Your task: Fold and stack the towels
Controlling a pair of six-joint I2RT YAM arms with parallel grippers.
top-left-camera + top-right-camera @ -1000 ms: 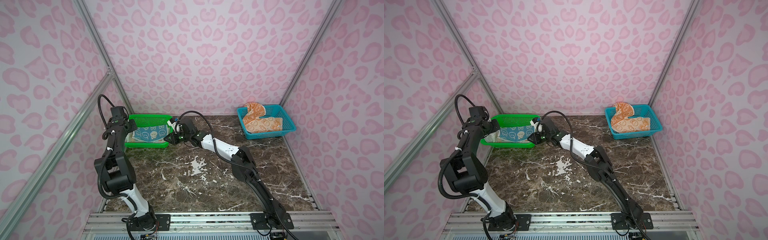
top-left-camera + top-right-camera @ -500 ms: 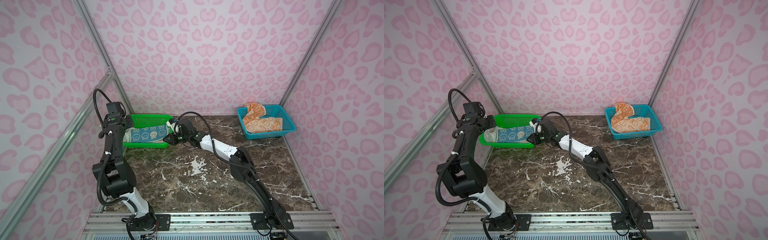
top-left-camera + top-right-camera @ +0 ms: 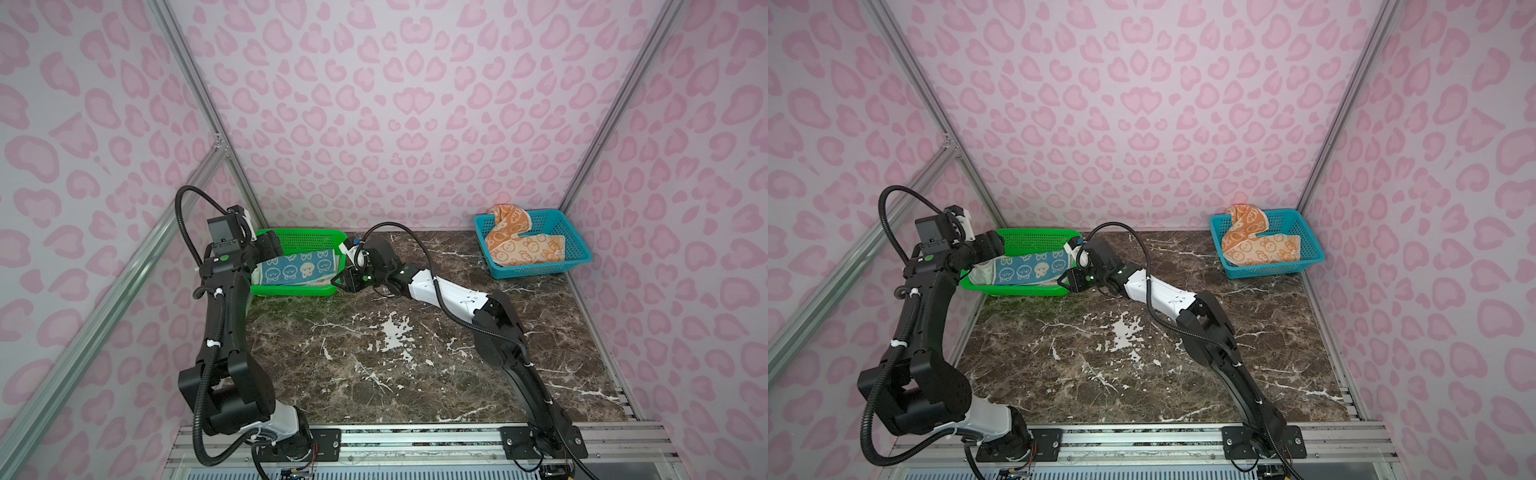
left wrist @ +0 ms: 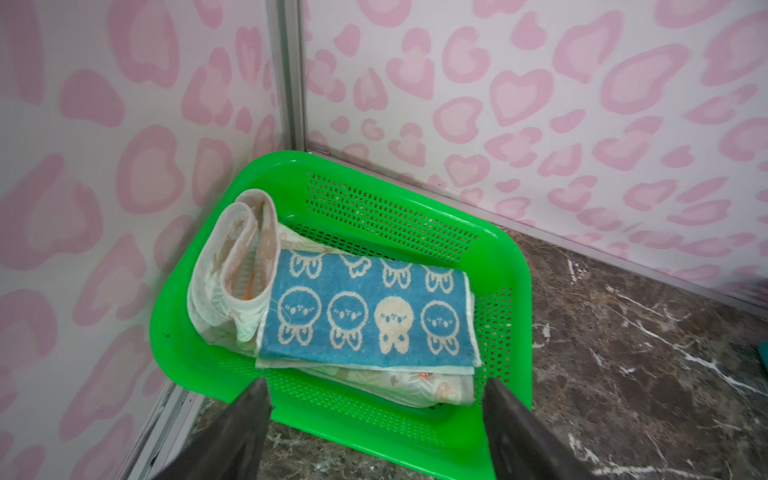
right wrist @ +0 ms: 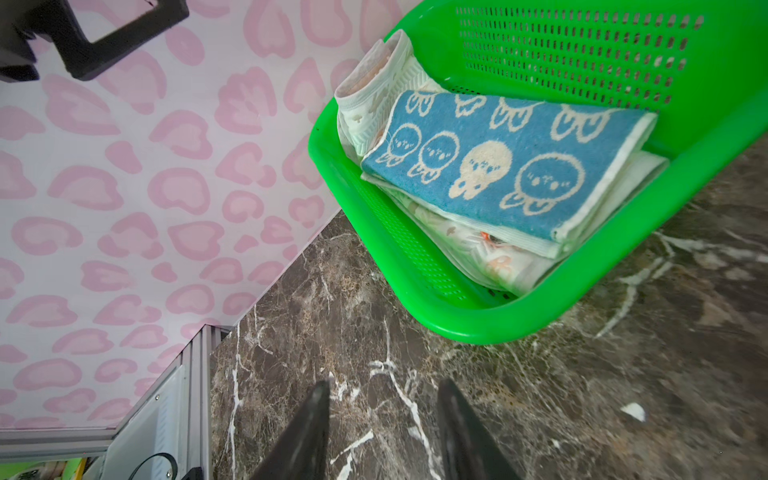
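Pink blotch-print walls [image 3: 395, 104] close in our dark marble table [image 3: 374, 345]. In the last second our left gripper [image 4: 376, 388] let go and drew back from the green basket [image 4: 511, 266], jaws now wide apart and empty. The right gripper [image 5: 384, 386], just outside the rim, has parted too. The folded blue bunny towel [image 4: 365, 311] lies on the white chevron towel [image 4: 232, 266], so we judge two stacked. The orange bunny towel [image 3: 523, 249] sits crumpled in the blue basket [image 3: 536, 271].

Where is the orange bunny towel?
In both top views, the orange towel lies rumpled in the blue basket at the far right corner.
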